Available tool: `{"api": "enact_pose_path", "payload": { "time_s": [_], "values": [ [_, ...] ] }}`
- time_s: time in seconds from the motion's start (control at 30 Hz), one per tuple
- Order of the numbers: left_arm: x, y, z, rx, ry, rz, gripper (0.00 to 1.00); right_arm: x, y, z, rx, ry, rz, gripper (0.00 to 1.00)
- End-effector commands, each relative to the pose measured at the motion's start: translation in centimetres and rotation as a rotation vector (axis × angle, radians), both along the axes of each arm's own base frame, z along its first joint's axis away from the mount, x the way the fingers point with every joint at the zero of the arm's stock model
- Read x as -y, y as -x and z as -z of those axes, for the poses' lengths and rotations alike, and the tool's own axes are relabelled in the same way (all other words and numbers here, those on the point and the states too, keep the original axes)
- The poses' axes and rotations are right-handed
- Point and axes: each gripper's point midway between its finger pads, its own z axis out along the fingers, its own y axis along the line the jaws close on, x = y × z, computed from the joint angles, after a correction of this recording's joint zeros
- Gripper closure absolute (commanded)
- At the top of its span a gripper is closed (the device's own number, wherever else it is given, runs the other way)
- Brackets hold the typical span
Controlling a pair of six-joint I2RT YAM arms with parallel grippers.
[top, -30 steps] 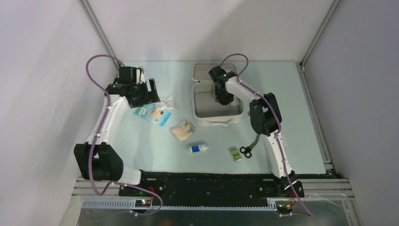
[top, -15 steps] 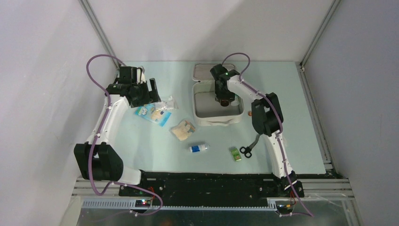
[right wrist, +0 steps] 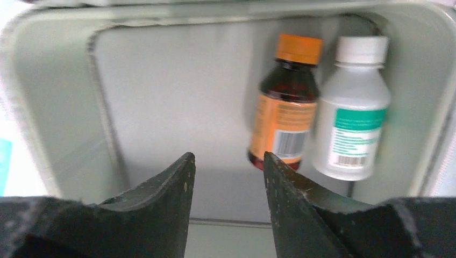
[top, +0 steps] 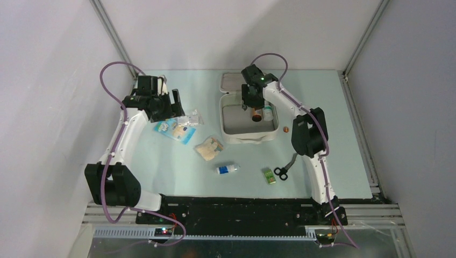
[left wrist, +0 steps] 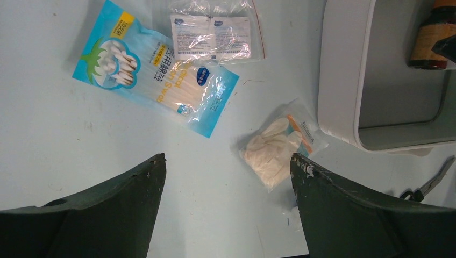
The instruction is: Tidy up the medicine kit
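Note:
The medicine kit (top: 223, 129) is a white soft case lying open, its lid (top: 231, 81) folded back at the far side. Inside, at its right wall, a brown bottle (right wrist: 285, 102) with an orange cap lies next to a white bottle (right wrist: 352, 107); both also show in the top view, brown (top: 257, 113) and white (top: 267, 113). My right gripper (right wrist: 228, 156) is open and empty, hovering over the inside of the case. My left gripper (left wrist: 227, 158) is open and empty above the table, left of the case (left wrist: 344, 70).
Left of the case lie a blue cotton swab pack (left wrist: 156, 80), a clear sachet bag (left wrist: 215, 35) and a gloves packet (left wrist: 277, 150). Nearer me lie a small white bottle (top: 227, 169), a green box (top: 269, 176) and black scissors (top: 284, 169).
My right gripper has let go of the brown bottle inside the case and drawn back toward the far edge. The left arm has not moved.

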Motion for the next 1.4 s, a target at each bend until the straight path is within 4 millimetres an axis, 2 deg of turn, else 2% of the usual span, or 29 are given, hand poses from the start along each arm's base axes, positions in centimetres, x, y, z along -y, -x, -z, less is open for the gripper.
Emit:
{"api": "enact_pose_path", "payload": {
  "time_s": [0.0,0.2,0.33,0.53,0.8,0.9,1.07,1.13,1.17,1.27,1.33,1.37],
  "values": [
    [0.4,-1.1,-2.6,0.087,0.01,0.006,0.1,-4.6,-1.2,-3.3,0.086,-0.13,-0.088,0.5],
    [0.3,-1.2,-3.0,0.097,0.004,0.005,0.1,-3.2,-2.3,0.5,0.058,-0.034,0.023,0.62],
    [0.3,-1.4,-3.2,0.105,-0.002,0.004,0.1,-2.1,-2.7,1.8,0.045,-0.001,0.059,0.64],
    [0.2,-1.5,-3.1,0.104,-0.008,0.002,0.1,-1.0,-2.8,2.9,0.032,0.032,0.076,0.61],
    [0.0,-2.0,-3.8,0.121,-0.019,-0.001,0.1,2.0,-2.9,3.3,0.038,0.124,0.115,0.58],
    [0.0,-2.2,-3.8,0.12,-0.019,-0.003,0.1,1.9,-2.9,3.3,0.039,0.119,0.098,0.58],
    [0.1,-2.3,-3.9,0.123,-0.018,-0.003,0.1,-1.1,-3.5,1.1,0.082,0.024,-0.019,0.55],
    [0.0,-2.3,-4.0,0.125,-0.021,-0.004,0.1,-2.8,-3.7,-0.7,0.119,-0.025,-0.086,0.49],
    [0.0,-2.3,-4.0,0.127,-0.023,-0.004,0.1,-3.9,-3.8,-2.3,0.148,-0.059,-0.131,0.47],
    [0.0,-2.3,-4.5,0.141,-0.029,0.009,0.1,-5.2,-3.8,-5.6,0.213,-0.102,-0.181,0.42],
    [-0.1,-2.2,-4.4,0.141,-0.04,0.024,0.1,-5.5,-3.5,-8.9,0.271,-0.133,-0.213,0.4],
    [0.0,-2.2,-4.2,0.139,-0.041,0.031,0.1,-5.4,-3.4,-9.4,0.284,-0.127,-0.23,0.4]
  ]
}}
